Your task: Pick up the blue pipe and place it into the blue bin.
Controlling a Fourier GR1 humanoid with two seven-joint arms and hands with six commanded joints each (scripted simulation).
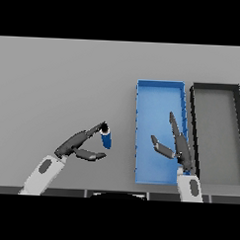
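Grey table (64, 75) carries a black bin (216, 86) at far right, the blue bin (160, 84) just beside it. Right hand (180, 147) hangs over the blue bin, fingers straight and spread. Left hand (77, 144), fingers extended, fingertips touching the blue pipe (106, 139), which stands on the table left of the blue bin.

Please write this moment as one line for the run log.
left hand: fingers touching blue pipe | right hand: open over blue bin | pipe: outside bin

Grey table (59, 80): blue bin (139, 137), black bin (193, 125)
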